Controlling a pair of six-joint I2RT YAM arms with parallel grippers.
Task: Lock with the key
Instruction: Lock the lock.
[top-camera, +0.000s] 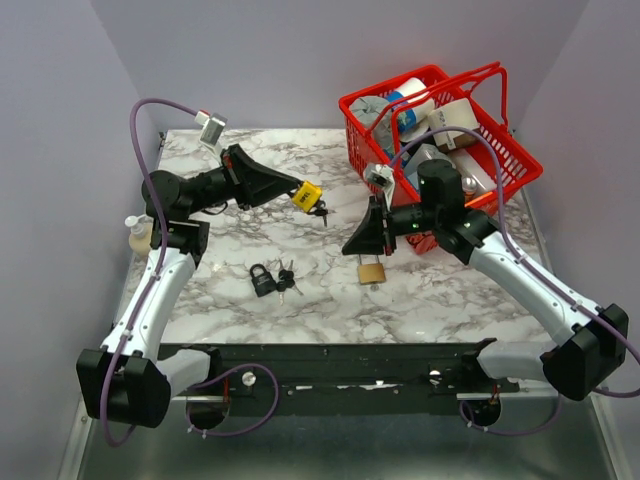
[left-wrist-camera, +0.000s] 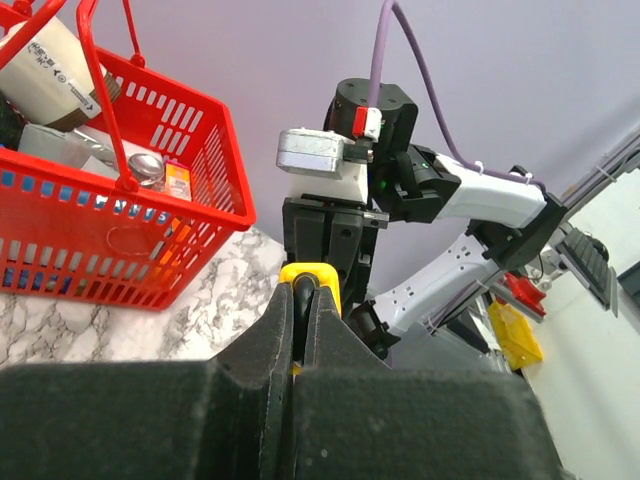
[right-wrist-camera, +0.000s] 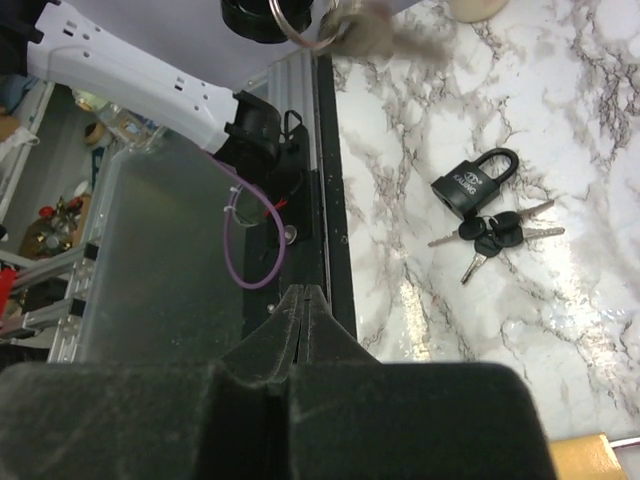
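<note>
**Padlock (top-camera: 307, 194) hanging in mid-air, keys (top-camera: 321, 211) dangling beneath**

The left gripper (top-camera: 298, 192) is clamping the yellow padlock by its shackle and holding it above the marble table (top-camera: 440, 290), out towards the middle. Its small bunch of keys is hanging off the lower edge. Whether one key is already sitting in the cylinder is too small to tell.

The right gripper (top-camera: 350, 248) is pointing towards that lock with its jaws pressed together. Its wrist view is showing nothing between them. A brass padlock (top-camera: 371, 270) is lying just under it.

The yellow lock is probably going to handle as a rigid, dense lump with smooth sides that could slip, so the grip on its shackle looks sound. The keys are thin, light and free to swing. The best hold is likely the head of one key, pinched flat, leaving the blade clear.

A black padlock (top-camera: 263, 279) with its own keys (top-camera: 286, 277) is lying on the table nearer the arms.

The red basket (top-camera: 352, 118) at the far right is carrying packaged goods: white tubs with blue labels, a tin and boxes.
</note>
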